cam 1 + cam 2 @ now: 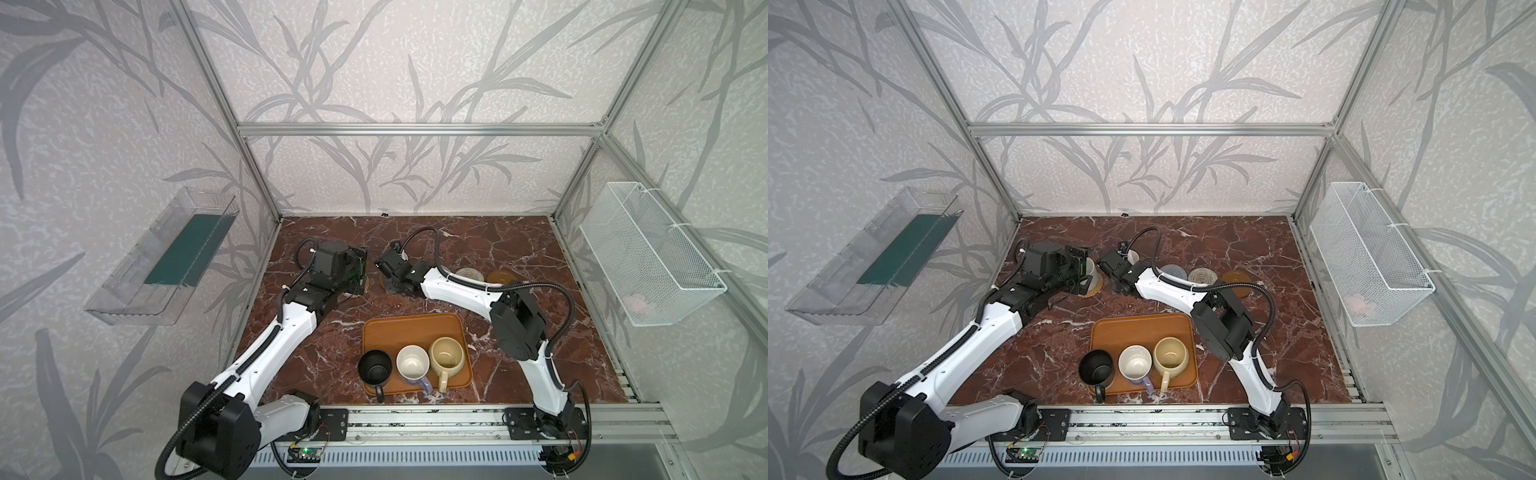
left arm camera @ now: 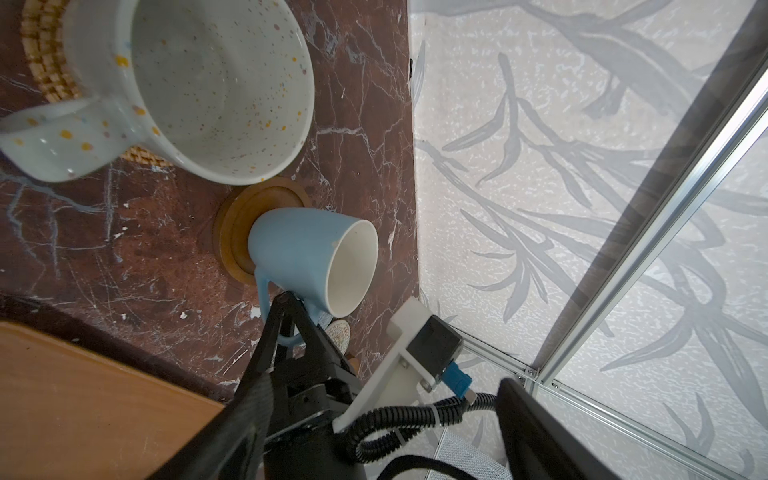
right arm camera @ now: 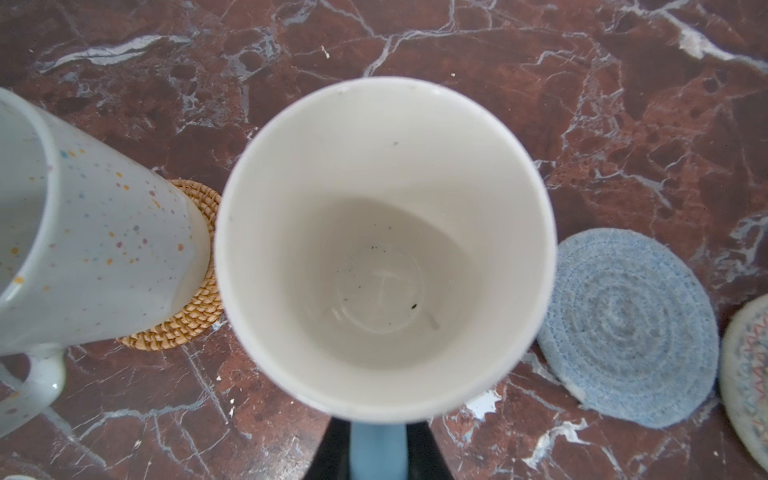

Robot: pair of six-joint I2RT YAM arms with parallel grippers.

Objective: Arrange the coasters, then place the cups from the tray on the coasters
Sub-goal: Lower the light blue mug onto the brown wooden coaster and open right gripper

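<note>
- Our right gripper [image 2: 289, 306] is clamped on the handle of the light blue cup [image 2: 299, 245], whose base is on a brown coaster [image 2: 231, 232] near the tabletop's [image 1: 1225, 241] far edge.
- On our left gripper [image 1: 1082, 279] the jaws stand apart.

marble table [image 1: 519, 249]: tray [image 1: 411, 332], coasters [image 3: 627, 328]

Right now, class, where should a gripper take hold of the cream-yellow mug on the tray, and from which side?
Probably the handle, coming from the front of the table: the cream-yellow mug stands upright on the tray with its handle pointing straight frontward.
</note>
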